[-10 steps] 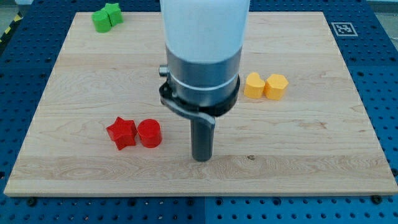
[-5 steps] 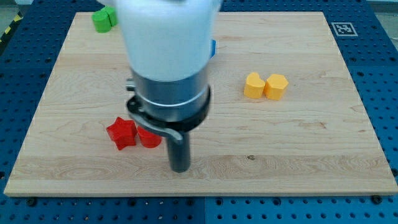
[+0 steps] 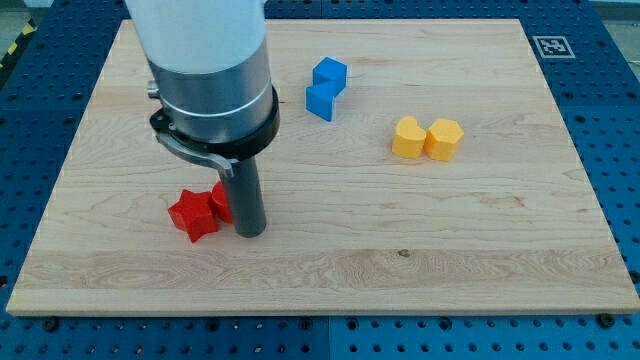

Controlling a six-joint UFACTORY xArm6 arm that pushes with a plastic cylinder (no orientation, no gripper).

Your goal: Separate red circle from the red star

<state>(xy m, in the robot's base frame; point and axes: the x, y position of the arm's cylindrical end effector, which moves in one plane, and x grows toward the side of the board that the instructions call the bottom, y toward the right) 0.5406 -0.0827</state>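
Observation:
The red star (image 3: pixel 193 214) lies at the lower left of the wooden board (image 3: pixel 480 230). The red circle (image 3: pixel 221 201) sits right against the star's right side, and the rod hides most of it. My tip (image 3: pixel 249 232) rests on the board at the circle's right side, touching or nearly touching it. The arm's body covers the board above the two red blocks.
Two blue blocks (image 3: pixel 326 87) lie together at the upper middle. Two yellow blocks (image 3: pixel 427 138), one heart-shaped, lie together at the right. The green blocks seen earlier at the top left are hidden behind the arm.
My tip has moved to the view's left and slightly up, from the middle of the board to the red circle's right side. The blue blocks have come into sight; the green ones are now hidden.

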